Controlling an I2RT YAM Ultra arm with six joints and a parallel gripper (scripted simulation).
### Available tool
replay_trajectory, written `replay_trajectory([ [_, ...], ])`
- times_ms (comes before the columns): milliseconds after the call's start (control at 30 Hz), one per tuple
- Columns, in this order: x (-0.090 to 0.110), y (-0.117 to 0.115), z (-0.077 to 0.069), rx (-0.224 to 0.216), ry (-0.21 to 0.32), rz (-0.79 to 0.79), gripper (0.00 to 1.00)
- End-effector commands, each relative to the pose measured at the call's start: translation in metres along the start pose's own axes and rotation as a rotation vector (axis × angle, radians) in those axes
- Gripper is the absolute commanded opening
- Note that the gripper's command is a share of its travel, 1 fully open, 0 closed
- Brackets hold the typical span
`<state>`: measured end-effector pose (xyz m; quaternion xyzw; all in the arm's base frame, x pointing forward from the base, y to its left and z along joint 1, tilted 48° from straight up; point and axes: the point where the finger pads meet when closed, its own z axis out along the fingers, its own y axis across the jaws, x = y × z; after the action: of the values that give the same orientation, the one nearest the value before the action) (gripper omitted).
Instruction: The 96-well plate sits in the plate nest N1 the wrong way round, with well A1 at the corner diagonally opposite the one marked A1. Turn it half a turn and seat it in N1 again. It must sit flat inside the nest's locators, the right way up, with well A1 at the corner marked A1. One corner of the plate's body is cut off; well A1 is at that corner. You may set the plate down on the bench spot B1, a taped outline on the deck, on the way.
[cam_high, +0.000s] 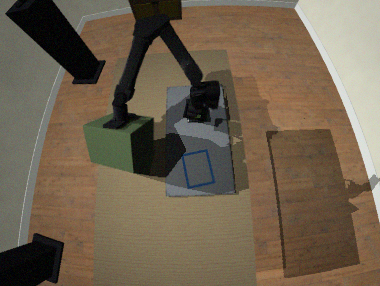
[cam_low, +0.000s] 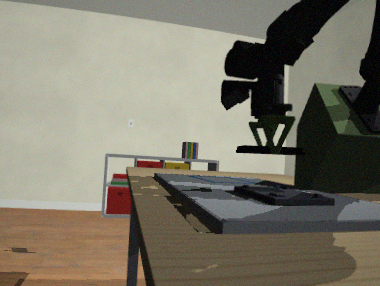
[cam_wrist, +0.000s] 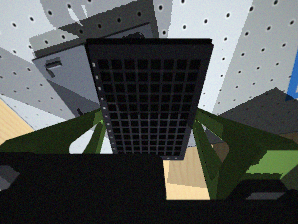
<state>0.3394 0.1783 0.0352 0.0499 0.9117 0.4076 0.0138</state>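
My gripper (cam_low: 270, 145) is shut on the black 96-well plate (cam_wrist: 149, 100) and holds it level in the air above the plate nest N1 (cam_low: 286, 193). In the side view the plate (cam_low: 268, 149) shows as a thin dark slab well clear of the nest. In the overhead view the gripper (cam_high: 199, 111) hangs over the far half of the grey deck (cam_high: 200, 142). The wrist view shows the plate's well grid between the green fingers, with the nest (cam_wrist: 70, 60) on the dotted deck beyond it. The blue taped outline B1 (cam_high: 198, 169) lies empty nearer the deck's front. I cannot tell which corner is cut.
The arm's green base block (cam_high: 119, 142) stands left of the deck. Black camera posts stand at the far left (cam_high: 55, 40) and near left (cam_high: 30, 262). A shelf with red bins (cam_low: 150, 180) is by the far wall.
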Motion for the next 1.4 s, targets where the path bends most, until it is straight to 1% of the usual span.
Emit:
replay_trajectory([
  [0,-0.006,0.009,-0.009,0.000,-0.032,0.023,0.00],
  [100,-0.003,0.018,-0.010,0.000,-0.032,0.023,0.00],
  [167,-0.003,0.018,-0.010,0.000,-0.032,0.023,0.00],
  [633,0.006,0.064,-0.011,-0.001,-0.032,0.023,0.00],
  [1367,0.006,0.064,-0.011,-0.001,-0.032,0.023,0.00],
])
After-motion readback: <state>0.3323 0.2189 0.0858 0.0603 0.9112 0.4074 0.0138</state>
